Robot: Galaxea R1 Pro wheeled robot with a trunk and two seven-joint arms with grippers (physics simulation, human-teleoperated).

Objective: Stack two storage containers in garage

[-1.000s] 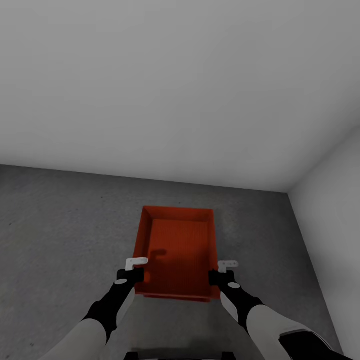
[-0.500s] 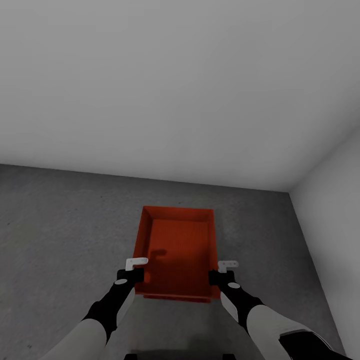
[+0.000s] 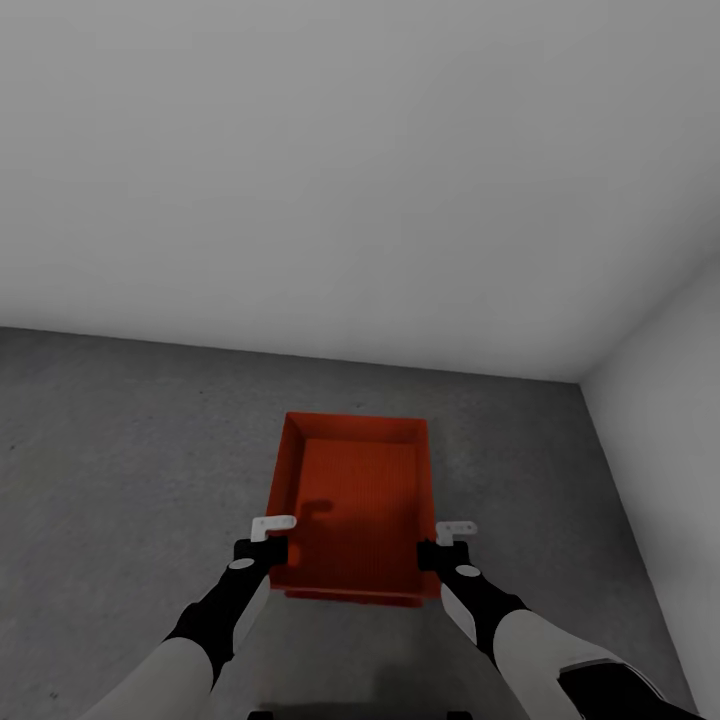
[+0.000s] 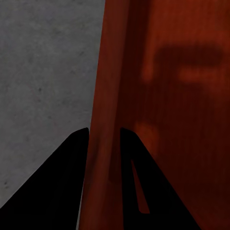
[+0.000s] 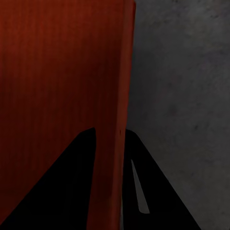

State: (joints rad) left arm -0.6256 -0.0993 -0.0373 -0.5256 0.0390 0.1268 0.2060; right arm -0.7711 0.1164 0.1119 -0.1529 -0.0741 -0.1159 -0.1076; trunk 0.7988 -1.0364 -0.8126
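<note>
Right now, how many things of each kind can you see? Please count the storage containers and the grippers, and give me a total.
Orange-red storage container: 1, held over the grey concrete floor
Grippers: 2, the left gripper on one side wall and the right gripper on the opposite wall
Total: 3

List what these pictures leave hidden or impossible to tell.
- Whether the bin rests on the floor or hangs just above it: the head view cannot settle that.
- The bin's underside: hidden by its own body.
- The left gripper and right gripper: each straddles a side wall; actual contact is unclear.
</note>
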